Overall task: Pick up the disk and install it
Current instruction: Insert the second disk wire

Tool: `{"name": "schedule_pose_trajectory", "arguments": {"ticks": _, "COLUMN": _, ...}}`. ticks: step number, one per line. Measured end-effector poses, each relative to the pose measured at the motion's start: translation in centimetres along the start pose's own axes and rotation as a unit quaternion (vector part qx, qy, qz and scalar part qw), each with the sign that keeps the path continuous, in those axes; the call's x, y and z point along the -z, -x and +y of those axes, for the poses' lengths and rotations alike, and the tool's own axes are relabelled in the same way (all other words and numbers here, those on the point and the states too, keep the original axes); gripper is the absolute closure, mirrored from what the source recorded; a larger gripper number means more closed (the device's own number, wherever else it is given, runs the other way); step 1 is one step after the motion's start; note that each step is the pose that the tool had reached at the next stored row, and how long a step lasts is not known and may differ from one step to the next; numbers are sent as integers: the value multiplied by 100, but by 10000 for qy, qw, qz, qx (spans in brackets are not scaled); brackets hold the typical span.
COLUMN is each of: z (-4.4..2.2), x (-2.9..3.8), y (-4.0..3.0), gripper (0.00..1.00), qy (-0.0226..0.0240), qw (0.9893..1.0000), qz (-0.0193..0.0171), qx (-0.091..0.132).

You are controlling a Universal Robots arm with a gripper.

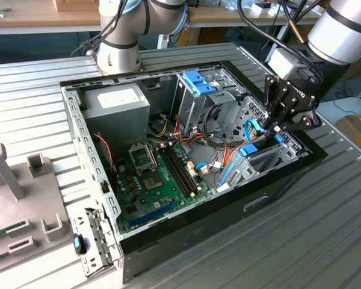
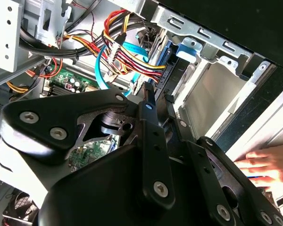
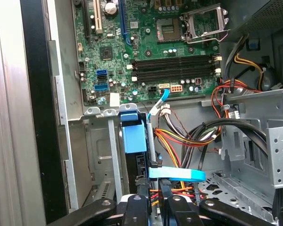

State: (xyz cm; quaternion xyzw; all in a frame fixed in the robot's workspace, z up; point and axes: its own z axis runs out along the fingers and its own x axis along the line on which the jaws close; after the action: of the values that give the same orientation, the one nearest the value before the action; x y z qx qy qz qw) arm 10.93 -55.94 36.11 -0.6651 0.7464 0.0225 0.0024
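the gripper (image 1: 275, 127) hangs low inside the open computer case (image 1: 186, 226), at the corner bay on the exterior view's right. in the first wrist view its fingers (image 3: 140, 207) stand close together, nearly parallel, astride the thin upper edge of the disk (image 3: 134, 162), which sits on edge directly below them in the drive bay (image 3: 101, 155). the narrow gap looks matched to the drive's thickness, so they appear closed on it, though the contact itself is hard to make out. the disk's blue carrier rail (image 3: 133, 134) faces away from the fingers toward the motherboard (image 3: 146, 52), and the drive stands vertical because the slot takes it edge-first. a light blue data cable (image 3: 177, 174) crosses just beside the fingertips, and the bundle of red, yellow and black power wires (image 3: 179, 139) lies close on the same side, near enough to snag. in the second wrist view a person's hand (image 2: 266, 165) rests outside the case wall, beyond the gripper's linkage. judging by how deep the drive sits, it looks largely seated.
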Motion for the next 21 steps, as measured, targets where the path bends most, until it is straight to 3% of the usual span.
{"name": "schedule_pose_trajectory", "arguments": {"ticks": 6, "z": 2, "x": 103, "y": 5, "gripper": 76, "qy": 0, "qw": 10000, "qz": -1, "qx": 0}}
{"name": "schedule_pose_trajectory", "arguments": {"ticks": 13, "z": -131, "x": 102, "y": 24, "gripper": 76, "qy": -2, "qw": 10000, "qz": -1, "qx": -62}}
{"name": "schedule_pose_trajectory", "arguments": {"ticks": 21, "z": -146, "x": 123, "y": 40, "gripper": 76, "qy": 0, "qw": 10000, "qz": -19, "qx": -61}}
